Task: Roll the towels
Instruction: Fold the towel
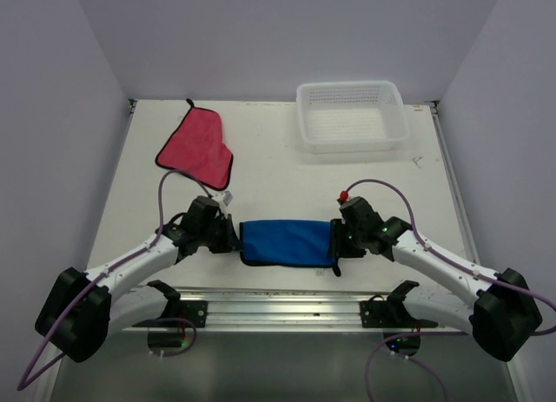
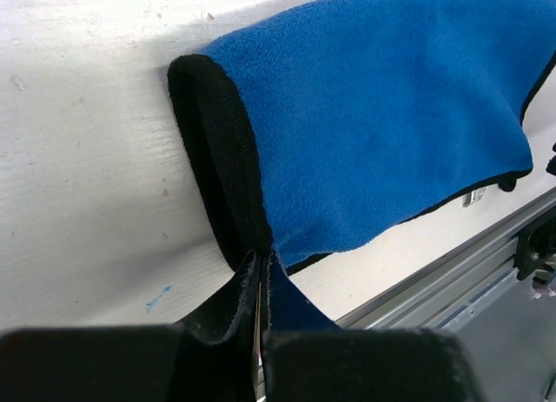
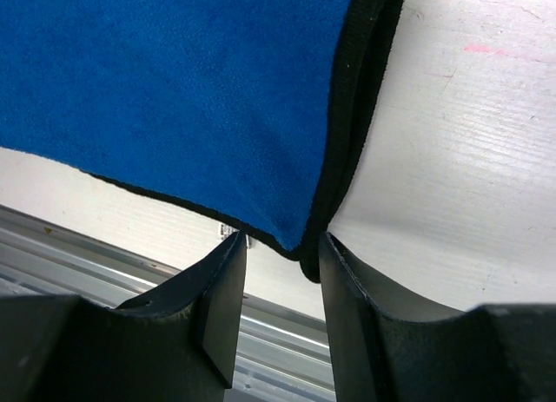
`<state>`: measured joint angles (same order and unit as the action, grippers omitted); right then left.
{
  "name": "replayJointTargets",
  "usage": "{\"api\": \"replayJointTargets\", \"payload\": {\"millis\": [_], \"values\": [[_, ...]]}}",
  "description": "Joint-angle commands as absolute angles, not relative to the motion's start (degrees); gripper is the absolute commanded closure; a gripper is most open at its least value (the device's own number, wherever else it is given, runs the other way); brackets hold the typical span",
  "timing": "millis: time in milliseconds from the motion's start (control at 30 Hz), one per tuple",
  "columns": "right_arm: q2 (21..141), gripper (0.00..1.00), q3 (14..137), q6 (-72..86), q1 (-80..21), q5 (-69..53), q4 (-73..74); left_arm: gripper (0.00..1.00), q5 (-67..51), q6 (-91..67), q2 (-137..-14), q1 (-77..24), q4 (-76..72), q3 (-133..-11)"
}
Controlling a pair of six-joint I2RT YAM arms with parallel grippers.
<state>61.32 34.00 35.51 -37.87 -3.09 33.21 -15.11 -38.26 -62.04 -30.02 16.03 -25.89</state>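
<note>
Folded towel [image 1: 287, 243] front; other towel [image 1: 195, 148] back-left; basket [image 1: 352, 115] back-right.

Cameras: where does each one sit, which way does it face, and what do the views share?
Top external: fixed above and behind the bases, looking down on the table; both arms, left gripper, right gripper, blue towel, pink-red towel and basket show.
Left wrist: on the left arm, looking along its fingers, shut on the blue towel's left end.
Right wrist: on the right arm, looking along its fingers, parted around the towel's right corner.
Shared: all three see the blue towel.
</note>
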Motion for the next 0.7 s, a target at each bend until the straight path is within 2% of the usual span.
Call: {"api": "replayJointTargets", "payload": {"millis": [0, 33, 100, 133, 167, 300, 367, 500, 667], "values": [[60.91, 0.57, 34.98, 36.3, -38.14, -1.32, 32.43, 1.0, -13.54, -36.65, -61.44, -29.62, 17.92, -26.89], [61.0, 0.57, 35.15, 36.39, -38.06, -0.54, 32.34, 0.96, -13.36, -36.3, -61.35, -29.62, 18.19, -26.98], [60.82, 0.57, 35.51, 36.91, -38.06, 1.22, 32.17, 0.77, -12.49, -35.95, -61.09, -29.62, 19.24, -27.59], [60.82, 0.57, 35.77, 37.18, -38.06, 1.75, 32.25, 0.77, -12.13, -35.77, -60.91, -29.62, 19.6, -27.6], [60.82, 0.57, 36.03, 37.53, -38.06, 2.54, 32.34, 0.68, -11.26, -35.86, -60.65, -29.62, 19.95, -27.77], [61.35, 0.64, 37.7, 38.23, -37.97, 5.71, 31.99, 0.56, -10.2, -37.18, -60.03, -29.53, 21.0, -28.3], [61.96, 0.66, 38.23, 38.23, -37.97, 6.59, 30.94, 0.53, -8.62, -37.35, -59.68, -29.62, 22.23, -29.7], [64.59, 0.68, 39.99, 37.88, -37.88, 9.57, 29.71, 0.54, -4.14, -37.53, -57.05, -29.62, 25.22, -32.78], [69.42, 0.71, 42.54, 36.83, -36.57, 12.04, 27.34, 0.65, -3.78, -37.44, -54.15, -29.62, 22.51, -34.63]]}}
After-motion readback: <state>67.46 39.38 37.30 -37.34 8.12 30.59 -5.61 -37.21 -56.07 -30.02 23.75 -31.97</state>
